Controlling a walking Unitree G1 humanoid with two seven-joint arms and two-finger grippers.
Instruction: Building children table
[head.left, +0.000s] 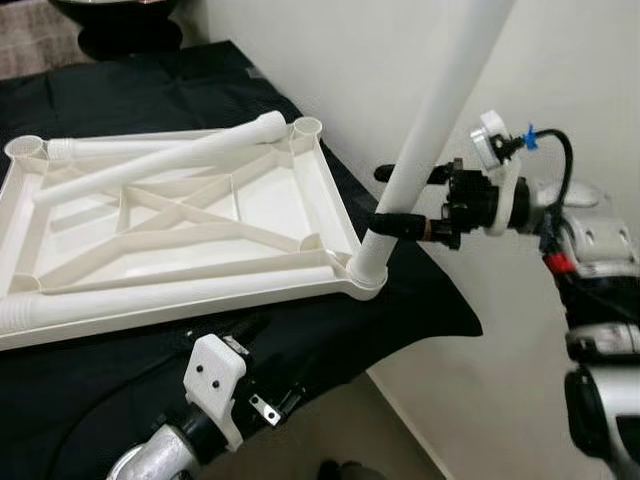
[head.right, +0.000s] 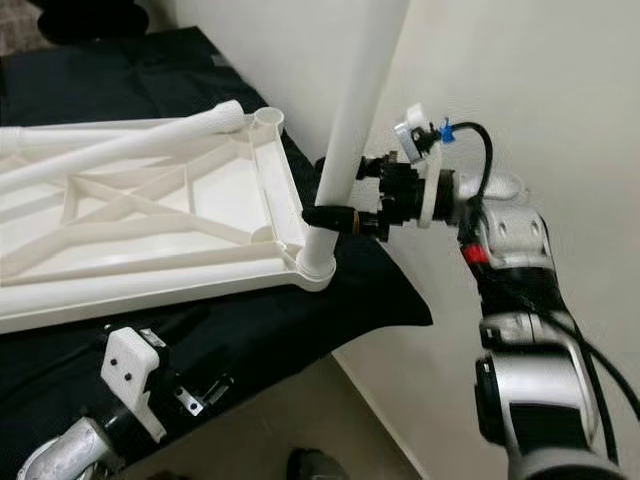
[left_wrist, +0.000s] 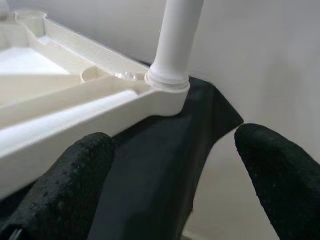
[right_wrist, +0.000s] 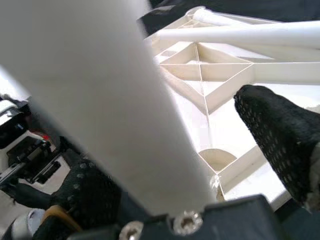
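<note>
White table leg (head.left: 430, 140) upright in tabletop (head.left: 170, 220) corner socket, between right pincer's open fingers

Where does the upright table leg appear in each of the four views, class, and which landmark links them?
Left eye view: leg right of centre, rising from the near right corner socket.
Right eye view: leg at centre, between the right claw's open fingers.
Left wrist view: leg at top centre, seated in the socket.
Right wrist view: leg, a blurred white mass across the left.
Shared landmark: the tabletop.
</note>
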